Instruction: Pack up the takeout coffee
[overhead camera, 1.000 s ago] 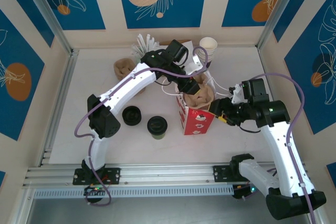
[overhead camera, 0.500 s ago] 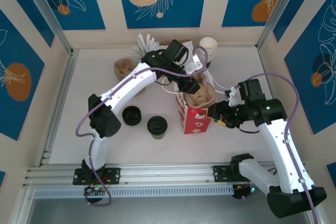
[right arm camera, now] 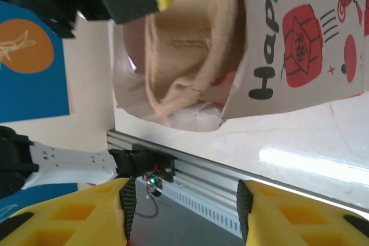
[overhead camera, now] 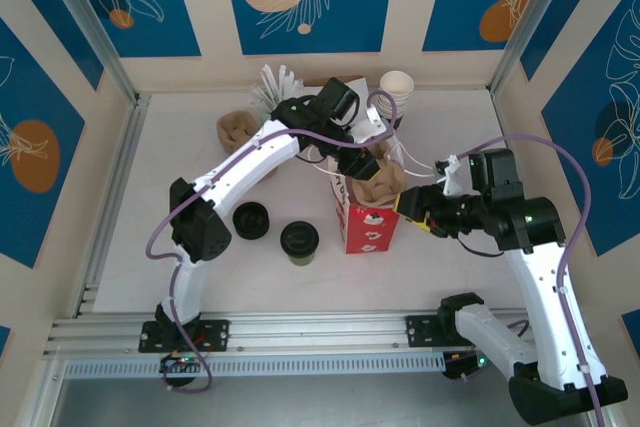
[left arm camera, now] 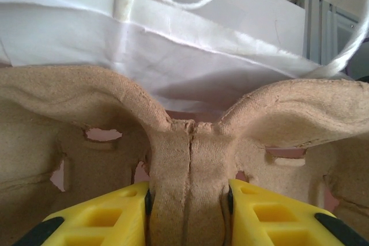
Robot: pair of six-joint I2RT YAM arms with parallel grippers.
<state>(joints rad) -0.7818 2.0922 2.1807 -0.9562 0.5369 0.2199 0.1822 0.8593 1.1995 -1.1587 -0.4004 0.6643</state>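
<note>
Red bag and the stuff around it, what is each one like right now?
red bag, upright, top open.
cup carrier, pinched, in the bag's mouth.
takeout coffee, upright on table, lid on.
loose lid, flat on table.
left gripper, shut on cup carrier.
right gripper, open, empty.

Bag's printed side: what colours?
The bag is white there, with red lantern drawings and black lettering; right wrist view shows it best.

We see the takeout coffee (overhead camera: 299, 239) standing upright on the table (overhead camera: 250, 277): a short paper cup with greenish sides, closed by a round black lid. It stands free, a little to the left of the red bag (overhead camera: 368, 227), and is much lower than the bag.
</note>
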